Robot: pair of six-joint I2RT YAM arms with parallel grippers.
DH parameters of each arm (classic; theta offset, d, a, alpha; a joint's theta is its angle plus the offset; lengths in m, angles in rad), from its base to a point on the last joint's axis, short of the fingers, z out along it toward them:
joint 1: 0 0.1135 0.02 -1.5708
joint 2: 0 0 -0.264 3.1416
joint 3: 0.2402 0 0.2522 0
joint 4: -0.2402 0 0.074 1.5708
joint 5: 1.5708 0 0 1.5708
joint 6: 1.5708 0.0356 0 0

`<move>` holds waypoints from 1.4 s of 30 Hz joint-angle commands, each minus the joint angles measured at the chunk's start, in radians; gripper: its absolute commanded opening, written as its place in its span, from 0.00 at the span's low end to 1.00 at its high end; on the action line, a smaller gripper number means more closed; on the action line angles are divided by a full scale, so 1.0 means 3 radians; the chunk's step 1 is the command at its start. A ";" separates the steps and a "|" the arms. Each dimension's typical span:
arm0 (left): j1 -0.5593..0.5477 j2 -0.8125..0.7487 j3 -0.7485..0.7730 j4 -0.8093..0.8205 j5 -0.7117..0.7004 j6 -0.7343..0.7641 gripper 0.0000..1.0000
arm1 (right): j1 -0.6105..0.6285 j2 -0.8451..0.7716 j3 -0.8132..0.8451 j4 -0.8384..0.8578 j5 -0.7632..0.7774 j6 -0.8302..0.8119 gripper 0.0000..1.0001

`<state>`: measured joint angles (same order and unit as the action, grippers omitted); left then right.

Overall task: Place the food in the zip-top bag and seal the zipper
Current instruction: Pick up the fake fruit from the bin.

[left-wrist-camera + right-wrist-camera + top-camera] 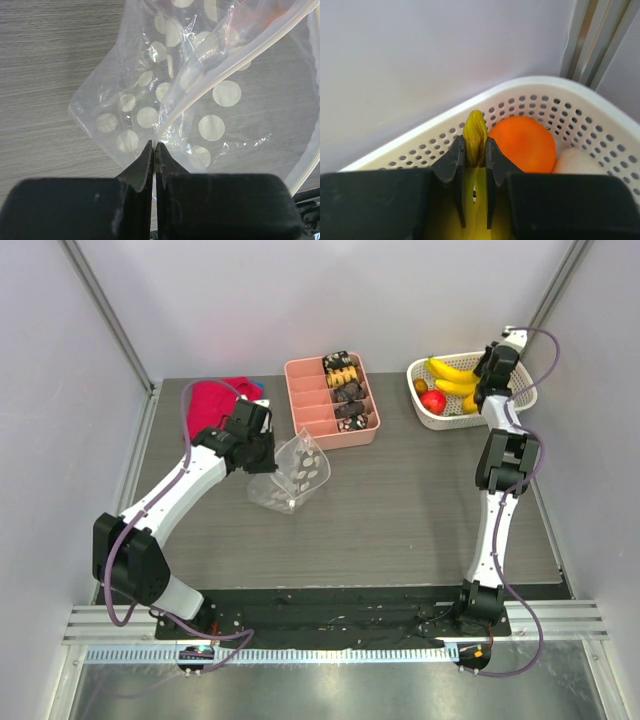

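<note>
From above, the left end effector (265, 452) holds one edge of the clear, white-dotted zip-top plastic bag (296, 472). The bag stands propped on the dark wood-grain tabletop (400, 510), just in front of the pink divided tray (310, 408). The right end effector (482, 390) is down in the white mesh basket (455, 423) at the far right, at the yellow plastic bananas (448, 373) and well apart from the bag.

In the left wrist view, the left end effector is pressed together on a thin fold of the bag's edge. The pale zipper strip (235, 52) arcs away from it and the mouth gapes. That hold needs to be firm, with the mouth tipped up toward the right arm.

In the right wrist view, the right end effector pinches the narrow yellow tip of the bananas, beside the round orange fruit (524, 145). A slim, tapering end may well slip. So lift slowly and straight up past the basket rim, carry the fruit across to the mouth, and release only once it is well inside.
</note>
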<state>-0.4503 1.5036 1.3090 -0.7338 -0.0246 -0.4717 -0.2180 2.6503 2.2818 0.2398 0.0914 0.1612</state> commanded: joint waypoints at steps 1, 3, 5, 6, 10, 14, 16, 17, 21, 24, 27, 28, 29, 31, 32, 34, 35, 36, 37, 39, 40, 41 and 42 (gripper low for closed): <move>-0.0002 -0.0057 0.0044 0.0073 -0.0025 -0.0018 0.00 | 0.0001 -0.0714 -0.0084 0.0438 0.0120 -0.0082 0.01; -0.0002 -0.0083 0.0034 0.0073 -0.0031 -0.0018 0.00 | 0.0001 -0.0847 -0.0156 0.0484 0.0110 -0.0108 0.01; 0.0003 -0.0088 0.0039 0.0078 -0.0041 -0.0018 0.00 | 0.0001 -0.0924 -0.0186 0.0484 0.0110 -0.0108 0.01; 0.0003 -0.0093 0.0029 0.0078 -0.0046 -0.0018 0.00 | 0.0001 -0.0980 -0.0237 0.0494 0.0105 -0.0113 0.01; 0.0003 -0.0108 0.0024 0.0084 -0.0051 -0.0028 0.00 | 0.0006 -0.1403 -0.0518 0.0535 -0.0079 -0.0128 0.01; 0.0003 -0.0134 0.0024 0.0084 -0.0051 -0.0048 0.00 | 0.0041 -0.1909 -0.0912 0.0515 -0.0554 -0.0123 0.01; 0.0003 -0.0149 0.0024 0.0084 -0.0051 -0.0054 0.00 | 0.0123 -0.2165 -0.1208 0.0433 -0.0814 -0.0189 0.01; -0.0002 -0.0159 0.0014 0.0089 -0.0051 -0.0064 0.00 | 0.0159 -0.2440 -0.1321 0.0398 -0.0877 -0.0271 0.01; 0.0003 -0.0165 0.0003 0.0084 -0.0041 -0.0095 0.00 | 0.0424 -0.3146 -0.2035 0.0148 -0.1245 -0.0521 0.01; 0.0003 -0.0170 0.0003 0.0089 -0.0025 -0.0125 0.00 | 0.0726 -0.3708 -0.2445 -0.0072 -0.1404 -0.0787 0.01; -0.0007 -0.0165 0.0018 0.0073 -0.0046 -0.0186 0.00 | 0.1261 -0.4032 -0.2752 -0.0348 -0.1389 -0.1256 0.01; -0.0002 -0.0154 0.0029 0.0058 -0.0081 -0.0247 0.00 | 0.1400 -0.4190 -0.2824 -0.0405 -0.1333 -0.1420 0.01; -0.0002 -0.0144 0.0049 0.0012 -0.0077 -0.0268 0.00 | 0.1523 -0.4272 -0.2896 -0.0441 -0.1256 -0.1548 0.01; -0.0002 -0.0139 0.0060 -0.0003 -0.0071 -0.0345 0.00 | 0.1922 -0.4405 -0.3065 -0.0533 -0.0950 -0.1922 0.01; -0.0002 -0.0144 0.0054 -0.0003 -0.0061 -0.0365 0.00 | 0.2035 -0.4421 -0.3096 -0.0554 -0.0802 -0.1999 0.01; -0.0033 -0.0170 0.0049 -0.0018 -0.0112 -0.0401 0.00 | 0.2326 -0.4406 -0.3106 -0.0686 -0.0500 -0.2137 0.01; -0.0063 -0.0185 0.0049 -0.0024 -0.0269 -0.0401 0.00 | 0.2423 -0.4391 -0.3106 -0.0707 -0.0398 -0.2148 0.01; -0.0134 -0.0210 0.0049 -0.0034 -0.0392 -0.0381 0.00 | 0.2581 -0.4361 -0.3076 -0.0773 -0.0143 -0.2158 0.01; -0.0176 -0.0236 0.0054 -0.0049 -0.0480 -0.0366 0.00 | 0.2679 -0.4330 -0.3045 -0.0875 -0.0025 -0.2173 0.01; -0.0273 -0.0282 0.0049 -0.0075 -0.0710 -0.0360 0.00 | 0.2827 -0.4223 -0.2959 -0.0993 0.0216 -0.2143 0.01; -0.0299 -0.0307 0.0054 -0.0131 -0.0771 -0.0376 0.00 | 0.2980 -0.4177 -0.2923 -0.1044 0.0409 -0.2143 0.01; -0.0329 -0.0318 0.0049 -0.0177 -0.0838 -0.0411 0.00 | 0.3042 -0.4090 -0.2882 -0.1070 0.0528 -0.2123 0.01; -0.0370 -0.0318 0.0044 -0.0218 -0.0950 -0.0432 0.00 | 0.3114 -0.4049 -0.2795 -0.1141 0.0610 -0.2102 0.01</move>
<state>-0.5217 1.4628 1.3083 -0.7563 -0.1650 -0.5713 0.6369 1.3872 1.3632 -0.0368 0.0536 -0.4435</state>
